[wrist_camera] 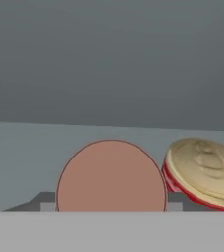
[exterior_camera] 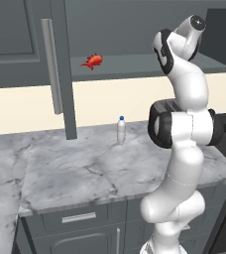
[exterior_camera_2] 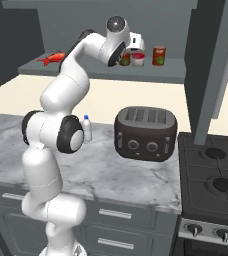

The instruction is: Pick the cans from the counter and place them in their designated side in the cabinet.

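Hand view looks straight down the gripper [wrist_camera: 111, 203] onto the flat, matte pinkish-tan lid of a small round tin, which sits squarely between the two dark finger tips [wrist_camera: 41, 201]. From the right base view I take it for the cream-white can with a red band [exterior_camera_2: 138, 59], directly under the hand. The jaws flank it closely, but I cannot tell whether they pinch it or stand just off it. Just beside the tool to one side stands the dark red can with a green label patch [exterior_camera_2: 124, 59], its embossed gold lid [wrist_camera: 205, 170] tilted in view. Both tins rest upright on the flat grey cabinet shelf [exterior_camera_2: 196, 76], high above the veined marble counter [exterior_camera_2: 136, 175]. I judge they're grouped there as their designated side.
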You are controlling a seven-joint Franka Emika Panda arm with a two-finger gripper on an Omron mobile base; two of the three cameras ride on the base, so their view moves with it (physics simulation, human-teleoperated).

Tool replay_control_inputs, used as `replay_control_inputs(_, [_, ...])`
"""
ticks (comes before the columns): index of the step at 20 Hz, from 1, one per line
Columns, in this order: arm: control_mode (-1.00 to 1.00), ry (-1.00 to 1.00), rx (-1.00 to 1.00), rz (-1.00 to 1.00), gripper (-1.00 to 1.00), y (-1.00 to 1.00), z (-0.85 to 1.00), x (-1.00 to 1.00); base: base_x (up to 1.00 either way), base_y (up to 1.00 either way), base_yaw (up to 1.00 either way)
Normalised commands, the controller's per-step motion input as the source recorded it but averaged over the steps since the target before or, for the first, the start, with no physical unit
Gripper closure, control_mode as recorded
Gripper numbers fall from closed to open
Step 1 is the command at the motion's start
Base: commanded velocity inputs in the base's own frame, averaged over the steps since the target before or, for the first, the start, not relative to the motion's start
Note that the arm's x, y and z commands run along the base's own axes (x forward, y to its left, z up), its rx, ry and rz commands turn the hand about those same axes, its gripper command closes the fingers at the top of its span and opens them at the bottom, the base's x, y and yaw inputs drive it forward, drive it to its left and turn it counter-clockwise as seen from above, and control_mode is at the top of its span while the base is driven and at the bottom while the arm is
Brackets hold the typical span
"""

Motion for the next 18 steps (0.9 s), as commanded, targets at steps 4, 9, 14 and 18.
replay_control_inputs(4, [-1.0,-0.02,-0.02,0.0,-1.0,-0.03,-0.11,0.09,0.0,0.0,0.0])
replay_control_inputs(9, [-1.0,-0.07,-0.01,0.0,-1.0,0.0,0.0,0.24,0.0,0.0,0.0])
replay_control_inputs(14, [-1.0,-0.11,0.0,0.0,-1.0,0.0,0.0,0.13,0.0,0.0,0.0])
replay_control_inputs(18, [-1.0,-0.09,0.0,0.02,-1.0,0.0,0.04,0.0,0.0,0.0,0.0])
